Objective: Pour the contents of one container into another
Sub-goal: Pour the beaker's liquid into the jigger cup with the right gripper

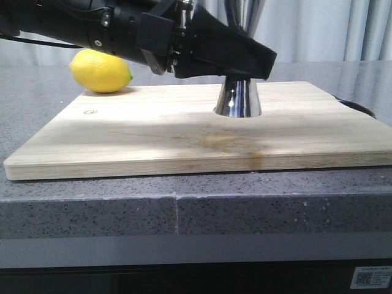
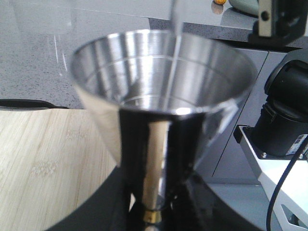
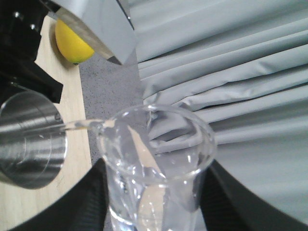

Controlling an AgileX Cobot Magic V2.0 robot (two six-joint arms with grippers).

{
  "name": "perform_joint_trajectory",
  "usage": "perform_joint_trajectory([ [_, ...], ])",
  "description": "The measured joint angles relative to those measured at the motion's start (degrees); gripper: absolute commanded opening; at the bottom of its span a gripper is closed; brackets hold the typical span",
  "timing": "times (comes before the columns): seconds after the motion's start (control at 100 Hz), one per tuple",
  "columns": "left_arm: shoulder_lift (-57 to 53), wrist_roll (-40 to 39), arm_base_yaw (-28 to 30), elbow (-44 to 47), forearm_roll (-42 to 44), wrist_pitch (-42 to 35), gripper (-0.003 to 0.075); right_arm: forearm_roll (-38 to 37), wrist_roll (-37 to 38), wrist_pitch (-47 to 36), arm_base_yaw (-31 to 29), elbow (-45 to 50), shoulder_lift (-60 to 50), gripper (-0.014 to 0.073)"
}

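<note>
The clear glass beaker is tilted in the right wrist view, and my right gripper is shut on its body, a black finger on each side. A thin stream runs from its lip into the steel jigger. The jigger is held above the wooden board. My left gripper is shut around its waist, hiding its middle in the front view. In the left wrist view the jigger's upper cup fills the picture, the stream falling into it, with my left gripper at the gold band.
A yellow lemon lies at the board's back left corner, behind my left arm. A dark object lies at the board's far right edge. Grey curtains hang behind the stone counter.
</note>
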Motion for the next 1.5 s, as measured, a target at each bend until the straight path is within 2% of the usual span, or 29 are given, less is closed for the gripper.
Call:
perform_joint_trajectory([
  [1.5, 0.0, 0.0, 0.0, 0.0, 0.28, 0.0, 0.0033, -13.07, -0.09, -0.35, 0.0, 0.0, 0.0, 0.0205],
])
